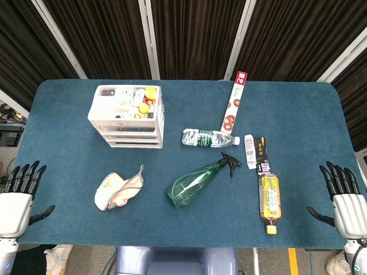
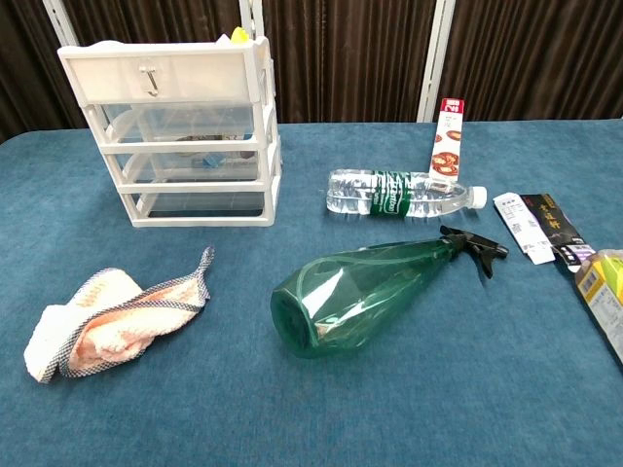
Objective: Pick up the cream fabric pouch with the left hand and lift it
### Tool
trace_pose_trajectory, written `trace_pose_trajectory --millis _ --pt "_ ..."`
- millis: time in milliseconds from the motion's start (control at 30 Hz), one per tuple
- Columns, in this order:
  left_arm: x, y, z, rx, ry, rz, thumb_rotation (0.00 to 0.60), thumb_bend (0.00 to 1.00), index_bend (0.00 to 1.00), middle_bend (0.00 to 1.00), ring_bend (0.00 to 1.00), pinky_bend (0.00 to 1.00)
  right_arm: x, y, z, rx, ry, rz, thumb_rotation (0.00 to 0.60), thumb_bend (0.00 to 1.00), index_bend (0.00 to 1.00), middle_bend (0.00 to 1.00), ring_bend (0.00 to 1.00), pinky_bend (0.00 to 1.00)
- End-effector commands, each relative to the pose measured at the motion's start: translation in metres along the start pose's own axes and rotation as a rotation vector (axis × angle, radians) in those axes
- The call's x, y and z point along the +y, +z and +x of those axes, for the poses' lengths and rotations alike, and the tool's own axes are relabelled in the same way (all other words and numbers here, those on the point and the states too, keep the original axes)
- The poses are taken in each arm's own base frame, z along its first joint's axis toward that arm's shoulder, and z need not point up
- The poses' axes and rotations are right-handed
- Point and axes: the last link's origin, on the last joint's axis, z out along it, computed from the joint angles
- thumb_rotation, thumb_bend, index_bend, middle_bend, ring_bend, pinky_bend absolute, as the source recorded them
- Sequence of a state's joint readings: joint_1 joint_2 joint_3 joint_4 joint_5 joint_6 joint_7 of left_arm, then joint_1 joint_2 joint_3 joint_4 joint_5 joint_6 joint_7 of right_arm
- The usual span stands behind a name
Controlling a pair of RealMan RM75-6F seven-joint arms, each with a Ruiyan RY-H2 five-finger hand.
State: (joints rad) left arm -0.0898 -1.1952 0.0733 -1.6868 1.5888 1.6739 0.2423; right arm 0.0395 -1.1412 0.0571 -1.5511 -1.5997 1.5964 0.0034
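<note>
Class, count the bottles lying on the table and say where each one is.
3. The clear water bottle lies mid-table, the green spray bottle in front of it, and the tea bottle towards the right hand. None looks hidden.

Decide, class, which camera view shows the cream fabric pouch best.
The chest view: the cream fabric pouch lies close and large, its crumpled folds and edging plain. The head view shows it whole from above, smaller, left of the green spray bottle.

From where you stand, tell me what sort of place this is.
Probably a robot lab or test bench, not a home. A blue-covered table stands before dark curtain panels, and unrelated items are laid out apart: a cream fabric pouch, a green spray bottle, a white drawer unit.
</note>
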Motion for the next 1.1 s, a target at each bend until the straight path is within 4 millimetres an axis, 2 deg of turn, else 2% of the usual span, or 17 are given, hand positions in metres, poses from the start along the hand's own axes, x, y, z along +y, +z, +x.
trace_pose_trajectory --millis 33,567,800,967,1000,1033,1100 --pt "-0.004 -0.001 0.002 0.017 -0.019 0.014 0.6 0.06 0.03 0.0 0.0 0.0 0.0 0.0 0.0 0.001 -0.001 0.003 0.6 0.0 0.0 0.0 0.0 0.0" --pt "-0.005 0.002 -0.004 -0.032 -0.052 0.041 0.6 0.06 0.04 0.0 0.0 0.0 -0.001 0.001 -0.002 -0.006 0.0 -0.003 0.6 0.0 0.0 0.0 0.0 0.0" --pt "0.007 0.008 -0.017 -0.113 -0.034 0.029 0.6 0.09 0.11 0.0 0.0 0.03 0.002 0.0 0.0 -0.01 0.009 -0.015 0.6 0.0 0.0 0.0 0.0 0.0" --pt "0.023 0.015 -0.035 -0.196 0.017 -0.004 0.6 0.1 0.18 0.01 0.01 0.1 0.002 -0.001 0.0 -0.01 0.014 -0.012 0.6 0.0 0.0 0.0 0.0 0.0" --pt "0.029 0.018 -0.043 -0.221 0.037 -0.015 0.6 0.1 0.19 0.01 0.02 0.11 0.001 -0.001 0.0 -0.01 0.013 -0.01 0.6 0.0 0.0 0.0 0.0 0.0" --pt "0.04 0.022 -0.06 -0.292 0.062 -0.048 0.6 0.1 0.2 0.02 0.02 0.12 0.001 -0.001 0.0 -0.01 0.015 -0.012 0.6 0.0 0.0 0.0 0.0 0.0" --pt "0.051 0.029 -0.073 -0.331 0.077 -0.048 0.6 0.1 0.21 0.02 0.03 0.12 0.002 0.0 0.0 -0.01 0.018 -0.015 0.6 0.0 0.0 0.0 0.0 0.0"
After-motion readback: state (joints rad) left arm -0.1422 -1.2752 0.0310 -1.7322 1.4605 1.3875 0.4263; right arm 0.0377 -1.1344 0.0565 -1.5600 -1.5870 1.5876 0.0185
